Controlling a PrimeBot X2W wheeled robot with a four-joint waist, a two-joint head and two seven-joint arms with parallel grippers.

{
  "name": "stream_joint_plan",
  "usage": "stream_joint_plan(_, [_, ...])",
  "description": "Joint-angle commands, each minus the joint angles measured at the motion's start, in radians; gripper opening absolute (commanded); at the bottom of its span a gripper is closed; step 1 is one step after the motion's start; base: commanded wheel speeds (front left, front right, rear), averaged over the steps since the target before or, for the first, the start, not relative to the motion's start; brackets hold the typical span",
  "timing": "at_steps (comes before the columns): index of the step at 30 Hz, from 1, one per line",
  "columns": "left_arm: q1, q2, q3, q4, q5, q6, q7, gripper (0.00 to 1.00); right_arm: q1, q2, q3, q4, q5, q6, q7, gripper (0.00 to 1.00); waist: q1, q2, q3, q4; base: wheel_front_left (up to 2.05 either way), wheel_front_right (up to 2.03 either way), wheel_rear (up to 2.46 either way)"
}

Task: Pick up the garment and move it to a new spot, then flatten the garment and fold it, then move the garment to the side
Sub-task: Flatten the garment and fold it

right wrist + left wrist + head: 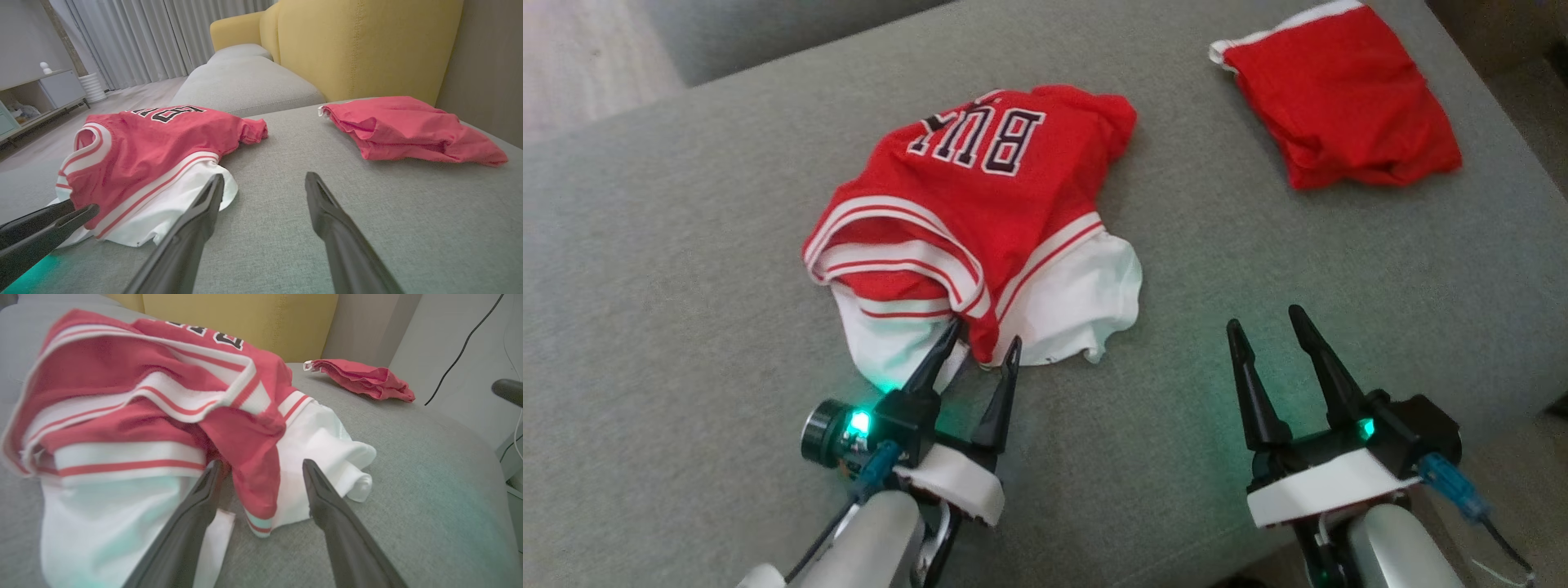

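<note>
Left pincer (985, 331), jaws apart, at white hem of crumpled jersey (980, 200)

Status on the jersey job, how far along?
Done: nothing visible; the jersey lies crumpled on the grey cushion. In hand: the left gripper is open, fingers either side of the jersey's near edge, not closed on it; the right gripper is open over bare cushion. Left: pick up, move, flatten, fold, set aside.
</note>
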Motion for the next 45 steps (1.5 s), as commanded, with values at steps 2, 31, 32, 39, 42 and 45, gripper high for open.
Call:
stream_joint_plan(2, [-0.059,-0.001,0.013,0.001,-0.008,0.007,-0.008,1.00,-0.040,-0.004,0.018,-0.037,0.014,-0.001,-0.003,1.00,-0.0002,0.0000,0.033,-0.034,0.00,0.00,0.00])
stream_joint_plan(31, [-0.503,0.010,0.045,-0.201,-0.025,-0.115,0.013,0.00,-0.036,-0.004,0.100,-0.031,0.051,-0.001,-0.003,1.00,-0.0002,0.0000,-0.034,-0.044,0.00,0.00,0.00])
stream_joint_plan(32, [-0.542,0.010,0.044,-0.206,-0.039,-0.117,0.023,0.00,-0.033,-0.004,0.102,-0.029,0.051,-0.001,-0.003,1.00,-0.0002,0.0000,-0.044,-0.039,0.00,0.00,0.00])
stream_joint_plan(39, [-0.777,0.012,0.053,-0.231,-0.179,-0.122,0.090,0.00,-0.001,-0.004,0.102,-0.017,0.037,-0.001,-0.003,1.00,-0.0002,0.0000,-0.107,0.026,0.00,0.00,0.00])
stream_joint_plan(42, [-0.805,0.028,0.092,-0.238,-0.249,-0.123,0.116,0.00,0.007,-0.004,0.097,-0.015,0.032,-0.001,-0.003,1.00,-0.0002,0.0000,-0.122,0.063,0.00,0.00,0.00])
stream_joint_plan(45, [-0.742,0.066,0.144,-0.231,-0.311,-0.114,0.144,0.00,0.014,-0.004,0.088,-0.014,0.028,-0.001,-0.003,1.00,-0.0002,0.0000,-0.127,0.100,0.00,0.00,0.00])
